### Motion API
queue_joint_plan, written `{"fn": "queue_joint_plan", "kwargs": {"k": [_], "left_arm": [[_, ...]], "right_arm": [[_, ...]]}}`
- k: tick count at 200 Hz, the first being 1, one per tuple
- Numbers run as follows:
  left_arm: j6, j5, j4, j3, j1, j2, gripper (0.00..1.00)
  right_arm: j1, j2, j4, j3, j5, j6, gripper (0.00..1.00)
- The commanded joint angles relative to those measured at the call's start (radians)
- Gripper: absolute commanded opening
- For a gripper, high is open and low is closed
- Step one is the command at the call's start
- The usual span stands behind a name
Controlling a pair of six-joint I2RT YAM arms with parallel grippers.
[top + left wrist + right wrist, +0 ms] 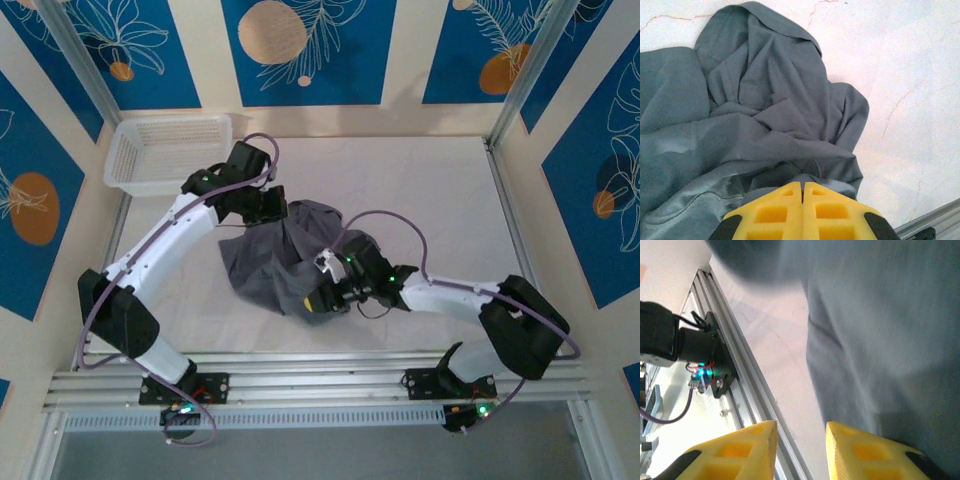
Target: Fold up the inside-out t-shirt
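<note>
2 pincers: left pincer (pixel 802 186) clenched on the t-shirt (pixel 765 100), right pincer (pixel 800 427) parted just beside it.

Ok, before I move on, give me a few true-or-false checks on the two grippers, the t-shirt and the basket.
1. The left gripper is shut on a bunch of the dark grey t-shirt. True.
2. The right gripper is clamped shut. False: its jaws stand apart with nothing showing between them, and the fabric lies beside them.
3. The t-shirt lies flat and smooth. False: it is crumpled in a heap on the table.
4. The white mesh basket stands at the table's far left corner, apart from the t-shirt. True.
</note>
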State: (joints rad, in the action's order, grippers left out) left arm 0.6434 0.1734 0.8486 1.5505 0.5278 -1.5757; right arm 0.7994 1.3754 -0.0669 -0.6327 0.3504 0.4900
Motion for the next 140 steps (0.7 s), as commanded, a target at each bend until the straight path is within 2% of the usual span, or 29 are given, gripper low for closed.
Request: {"fn": "queue_joint_plan", "kwargs": {"k": [1,29,60,71,83,113,140], "left_arm": [[-0.023,0.03,0.001,-0.001,0.003,0.01,0.0],[-0.02,0.047,-0.017,-0.033,0.018,0.002,0.0],[0.008,0.052,-0.052,-0.068,0.036,-0.012,0.0],[0.024,0.054,-0.085,-0.092,0.043,-0.022,0.08],[0.036,0.059,-0.126,-0.115,0.057,-0.037,0.11],[0.065,0.087,-0.189,-0.119,0.111,-0.091,0.29],[0.038,0.011,-0.17,-0.098,0.115,-0.081,0.36]], "right_arm": [[0.003,-0.112,-0.005,0.004,-0.004,0.015,0.36],[-0.019,-0.201,0.044,-0.024,-0.086,-0.058,0.48],[-0.069,-0.195,0.042,-0.113,-0.123,-0.05,0.46],[-0.069,-0.174,0.048,-0.148,-0.129,-0.042,0.45],[-0.071,-0.16,0.04,-0.165,-0.131,-0.034,0.45],[-0.086,-0.179,0.054,-0.149,-0.153,-0.018,0.45],[-0.1,-0.24,0.116,-0.132,-0.222,-0.06,0.46]]}}
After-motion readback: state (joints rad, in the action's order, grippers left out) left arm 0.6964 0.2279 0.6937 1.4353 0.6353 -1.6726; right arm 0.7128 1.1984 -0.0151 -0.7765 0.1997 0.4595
